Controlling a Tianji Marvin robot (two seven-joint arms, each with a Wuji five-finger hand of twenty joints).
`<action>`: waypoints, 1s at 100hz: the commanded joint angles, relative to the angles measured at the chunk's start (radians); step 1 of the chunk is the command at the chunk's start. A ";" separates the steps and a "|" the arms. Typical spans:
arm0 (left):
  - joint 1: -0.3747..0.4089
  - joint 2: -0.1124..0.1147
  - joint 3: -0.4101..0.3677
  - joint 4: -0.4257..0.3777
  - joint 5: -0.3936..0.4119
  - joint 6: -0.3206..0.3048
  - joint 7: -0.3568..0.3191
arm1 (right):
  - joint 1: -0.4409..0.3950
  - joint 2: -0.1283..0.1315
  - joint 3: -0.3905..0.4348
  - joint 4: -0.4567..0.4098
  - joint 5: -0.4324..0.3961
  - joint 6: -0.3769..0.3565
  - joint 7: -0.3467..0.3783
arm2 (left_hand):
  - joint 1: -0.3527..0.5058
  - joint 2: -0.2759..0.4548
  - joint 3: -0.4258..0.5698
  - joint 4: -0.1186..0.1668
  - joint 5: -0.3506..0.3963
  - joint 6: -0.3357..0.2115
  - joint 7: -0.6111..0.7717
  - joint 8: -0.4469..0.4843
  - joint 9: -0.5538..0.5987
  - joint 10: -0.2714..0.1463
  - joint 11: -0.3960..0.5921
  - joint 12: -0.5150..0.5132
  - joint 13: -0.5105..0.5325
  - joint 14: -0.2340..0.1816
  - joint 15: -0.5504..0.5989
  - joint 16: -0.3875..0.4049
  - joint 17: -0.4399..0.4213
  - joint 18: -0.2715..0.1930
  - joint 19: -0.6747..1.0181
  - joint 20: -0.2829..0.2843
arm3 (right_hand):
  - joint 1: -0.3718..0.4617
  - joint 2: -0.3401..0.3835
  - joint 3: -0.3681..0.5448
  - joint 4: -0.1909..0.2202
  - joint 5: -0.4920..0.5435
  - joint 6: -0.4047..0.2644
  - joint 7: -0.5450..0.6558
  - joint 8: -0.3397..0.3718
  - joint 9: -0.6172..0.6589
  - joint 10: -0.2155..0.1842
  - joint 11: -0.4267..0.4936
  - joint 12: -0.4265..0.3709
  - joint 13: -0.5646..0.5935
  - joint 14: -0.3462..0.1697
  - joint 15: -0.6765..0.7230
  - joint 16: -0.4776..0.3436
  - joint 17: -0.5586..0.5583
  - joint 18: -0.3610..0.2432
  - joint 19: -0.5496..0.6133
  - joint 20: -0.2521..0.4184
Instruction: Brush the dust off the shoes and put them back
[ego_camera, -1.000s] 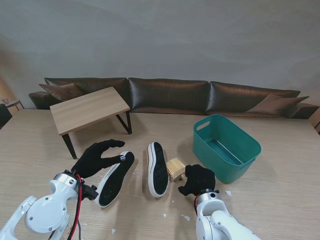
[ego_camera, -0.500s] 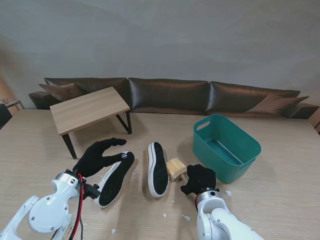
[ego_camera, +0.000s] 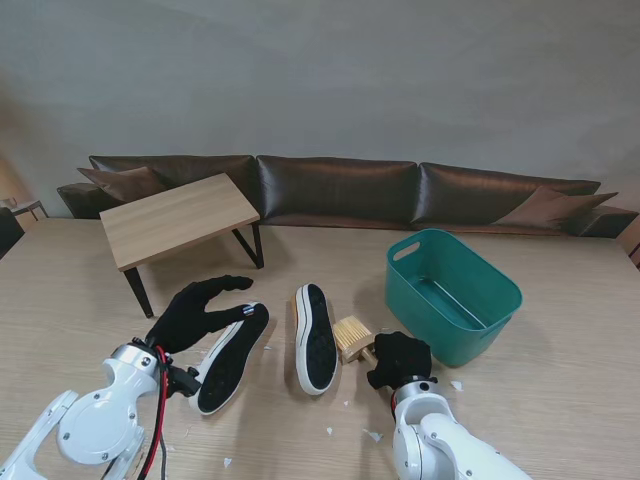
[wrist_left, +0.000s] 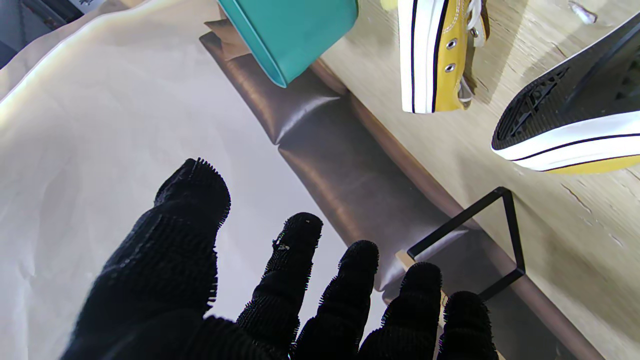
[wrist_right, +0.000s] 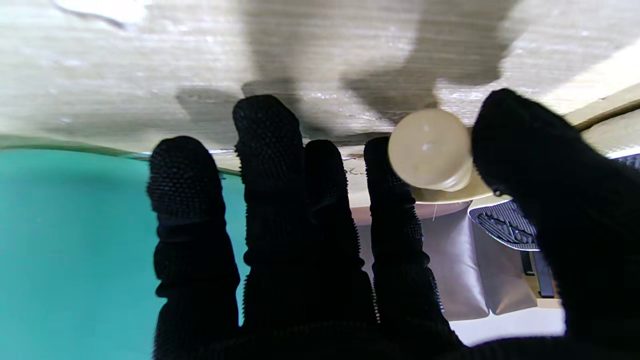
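Two yellow sneakers lie on their sides with black soles up: the left shoe (ego_camera: 232, 357) (wrist_left: 570, 120) and the right shoe (ego_camera: 315, 338) (wrist_left: 435, 55). A wooden brush (ego_camera: 351, 335) lies just right of the right shoe. My right hand (ego_camera: 399, 359) (wrist_right: 320, 250) is at the near end of the brush. The round handle end (wrist_right: 430, 149) sits between thumb and index finger, and the fingers are stretched out, not closed. My left hand (ego_camera: 200, 310) (wrist_left: 280, 300) hovers open at the far end of the left shoe, fingers spread, holding nothing.
A teal basket (ego_camera: 452, 295) (wrist_left: 295, 30) (wrist_right: 75, 240) stands right of the brush, close to my right hand. A small wooden side table (ego_camera: 178, 218) with black legs (wrist_left: 480, 240) stands at the far left. Behind it runs a dark sofa (ego_camera: 340, 190). White scraps dot the tabletop (ego_camera: 560, 400).
My right hand has shifted slightly to the right, so a bit more of the brush handle shows. The left hand and both shoes have stayed put.
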 joint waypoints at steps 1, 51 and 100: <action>-0.004 -0.006 0.003 0.004 -0.007 0.003 -0.016 | 0.003 -0.008 -0.009 0.021 -0.002 -0.011 -0.001 | 0.020 0.037 -0.024 0.030 0.019 -0.003 0.004 0.002 0.014 0.002 0.000 0.006 -0.050 0.008 -0.007 -0.001 -0.028 -0.026 -0.018 -0.008 | 0.043 0.012 0.056 0.030 0.045 -0.030 0.021 -0.013 0.044 -0.027 0.025 -0.007 0.051 -0.019 0.028 0.009 -0.174 -0.020 0.067 -0.010; -0.006 -0.011 0.015 0.005 -0.017 0.033 -0.001 | 0.032 -0.045 -0.036 0.130 0.046 -0.071 -0.153 | 0.026 0.069 -0.038 0.032 0.029 0.011 0.006 0.004 0.019 0.025 0.001 0.009 -0.045 0.016 -0.005 0.002 -0.030 -0.024 -0.019 -0.011 | 0.207 0.162 0.129 -0.150 0.156 -0.031 0.383 -0.284 0.261 -0.084 0.189 0.207 0.164 -0.102 0.408 0.100 -0.062 -0.039 0.172 -0.045; -0.002 -0.014 0.016 0.000 -0.045 0.044 0.005 | 0.009 -0.023 -0.034 0.083 0.035 -0.022 -0.047 | 0.041 0.116 -0.079 0.035 0.054 0.038 0.013 0.010 0.020 0.043 0.001 0.010 -0.047 0.022 -0.006 0.003 -0.036 -0.026 -0.025 -0.019 | 0.037 0.279 0.158 -0.112 -0.137 0.115 0.709 0.065 0.054 -0.094 0.414 0.304 0.135 -0.091 0.445 0.058 -0.137 -0.051 0.212 -0.002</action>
